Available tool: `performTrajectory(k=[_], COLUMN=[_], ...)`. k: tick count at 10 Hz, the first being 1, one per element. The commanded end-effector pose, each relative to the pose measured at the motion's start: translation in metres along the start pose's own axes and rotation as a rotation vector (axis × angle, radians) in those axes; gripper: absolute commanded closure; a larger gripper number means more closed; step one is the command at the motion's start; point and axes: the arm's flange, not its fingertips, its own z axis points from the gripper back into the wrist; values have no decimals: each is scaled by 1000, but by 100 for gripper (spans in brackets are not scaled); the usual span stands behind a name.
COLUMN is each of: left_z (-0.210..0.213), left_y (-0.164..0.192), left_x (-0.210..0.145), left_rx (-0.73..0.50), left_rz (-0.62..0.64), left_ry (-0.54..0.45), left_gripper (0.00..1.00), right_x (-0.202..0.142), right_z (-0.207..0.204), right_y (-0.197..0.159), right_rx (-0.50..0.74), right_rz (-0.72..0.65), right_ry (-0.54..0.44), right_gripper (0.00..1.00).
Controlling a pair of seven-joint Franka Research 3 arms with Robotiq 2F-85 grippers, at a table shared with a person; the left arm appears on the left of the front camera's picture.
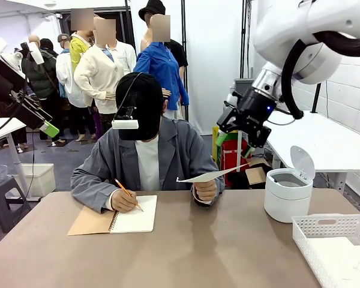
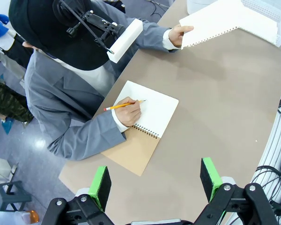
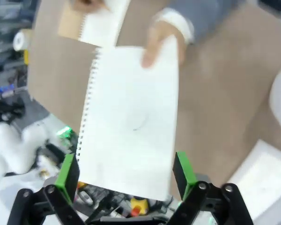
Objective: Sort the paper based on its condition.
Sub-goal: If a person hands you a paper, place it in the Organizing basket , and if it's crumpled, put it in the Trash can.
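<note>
A person at the far side of the table holds out a smooth white sheet of paper [image 1: 207, 176] in one hand [image 1: 205, 191], its torn spiral edge showing in the right wrist view [image 3: 131, 122]. My right gripper [image 1: 241, 133] hangs open just above the sheet's outer end. In its own view [image 3: 125, 171] the sheet's near edge lies between the spread green pads [image 3: 68, 173]; I cannot tell whether they touch it. My left gripper [image 2: 154, 185] is open and empty, raised high at the table's left [image 1: 45, 126].
The person's other hand writes with a pencil [image 1: 127, 193] in an open brown-covered spiral notebook [image 1: 135, 217]. A white bin [image 1: 287, 197] with its lid up stands at the right. A white basket [image 1: 324, 231] at the front right holds a flat sheet [image 1: 342, 258].
</note>
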Motion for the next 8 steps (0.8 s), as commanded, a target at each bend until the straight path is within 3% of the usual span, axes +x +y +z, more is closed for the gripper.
performTrajectory(k=[1, 2, 3, 4, 8], left_z=[0, 0, 0, 0, 0], left_y=[0, 0, 0, 0, 0], left_x=[-1, -1, -1, -1, -1], left_rx=[-2, -2, -2, -2, -2], left_rz=[1, 1, 1, 1, 1], left_ry=[-1, -1, -1, -1, -1], left_gripper=[0, 0, 0, 0, 0], right_x=[14, 14, 2, 11, 10], right_z=[6, 6, 8, -2, 1], right_y=[-6, -9, 8, -23, -19], right_rx=[52, 41, -22, 12, 5], right_rz=[-153, -153, 28, -137, -113], right_ry=[13, 3, -71, 16, 0], right_gripper=[0, 0, 0, 0, 0])
